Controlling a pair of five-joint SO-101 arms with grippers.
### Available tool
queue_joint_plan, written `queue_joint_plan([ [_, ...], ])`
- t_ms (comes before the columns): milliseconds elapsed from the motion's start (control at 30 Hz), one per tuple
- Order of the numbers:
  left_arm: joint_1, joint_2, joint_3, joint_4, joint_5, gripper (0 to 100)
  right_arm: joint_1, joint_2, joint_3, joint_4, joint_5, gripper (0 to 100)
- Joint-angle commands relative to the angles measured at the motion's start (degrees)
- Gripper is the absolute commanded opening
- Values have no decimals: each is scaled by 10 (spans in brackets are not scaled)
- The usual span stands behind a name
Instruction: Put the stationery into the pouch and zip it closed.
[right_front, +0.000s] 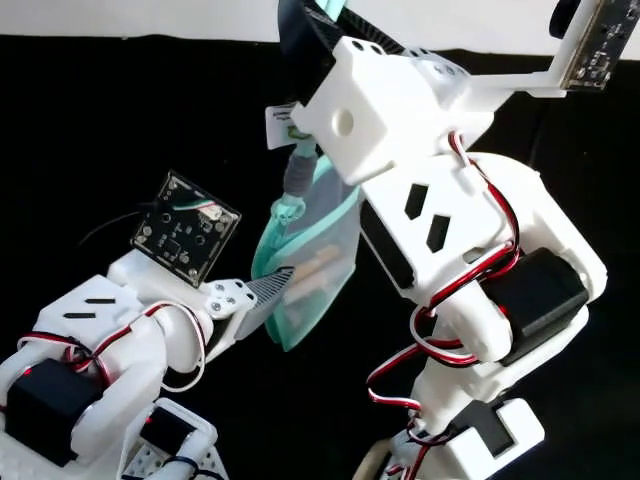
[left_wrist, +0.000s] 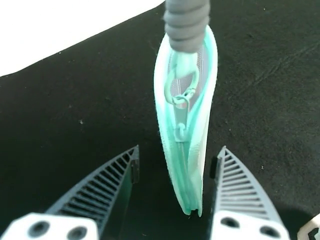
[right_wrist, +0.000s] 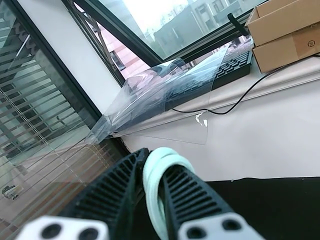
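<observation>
The translucent teal pouch (right_front: 310, 262) hangs above the black table from its pale teal strap (right_wrist: 159, 172). My right gripper (right_wrist: 152, 156) is shut on that strap, up at the top of the high view (right_front: 318, 22). A grey sleeve (left_wrist: 186, 21) joins the strap to the zipper pull (left_wrist: 181, 99). Tan items (right_front: 318, 268) show through the pouch wall. My left gripper (left_wrist: 178, 152) is open, and the pouch's lower edge (left_wrist: 189, 165) hangs edge-on between its dark ribbed fingers (left_wrist: 102, 192) without touching them. Seen from above, one left finger (right_front: 268, 288) lies beside the pouch.
A black cloth (right_front: 120, 130) covers the table, with a white wall strip (right_front: 150, 18) behind it. A small white tag (right_front: 281, 124) hangs near the strap. Beyond the right gripper are a window, a keyboard (right_wrist: 220, 72) and cardboard boxes (right_wrist: 285, 30).
</observation>
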Motion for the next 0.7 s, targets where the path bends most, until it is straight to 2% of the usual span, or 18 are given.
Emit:
queue_joint_plan([
  [0,6,27,-15,-14,2,252,0,-2,-16,0,2,5],
  [167,6,65,-15,-46,2,251,0,-3,-16,0,3,5],
  [533,5,87,2,-46,2,248,0,-3,-17,0,3,5],
  [600,5,87,2,-46,2,219,0,-3,-17,0,3,5],
  [667,5,86,1,-46,2,145,0,-3,-17,0,3,5],
])
